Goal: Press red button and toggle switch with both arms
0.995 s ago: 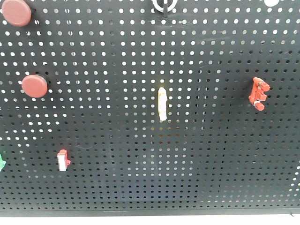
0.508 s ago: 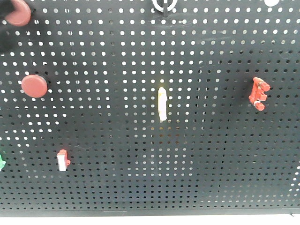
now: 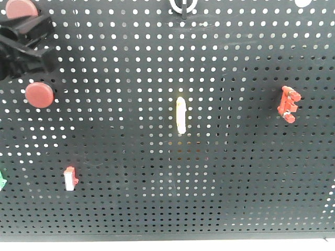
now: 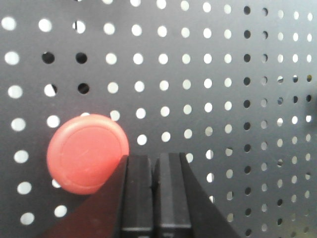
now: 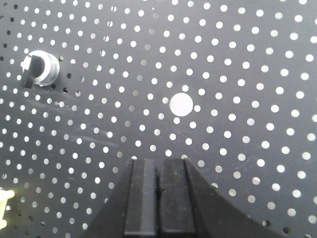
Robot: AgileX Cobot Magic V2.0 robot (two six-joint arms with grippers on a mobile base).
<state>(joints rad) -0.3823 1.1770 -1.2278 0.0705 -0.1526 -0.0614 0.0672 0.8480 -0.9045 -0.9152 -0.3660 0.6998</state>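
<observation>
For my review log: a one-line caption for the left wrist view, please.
Left gripper, jaws shut, at the black pegboard just right of a round red button.

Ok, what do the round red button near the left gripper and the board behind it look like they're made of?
The round red button looks like moulded plastic, semi-matte: even colour, soft sheen, a faint ring near its rim. The pegboard looks like thin sheet metal painted matte black, given its crisp, regular punched holes, though rigid plastic cannot be ruled out.
</observation>
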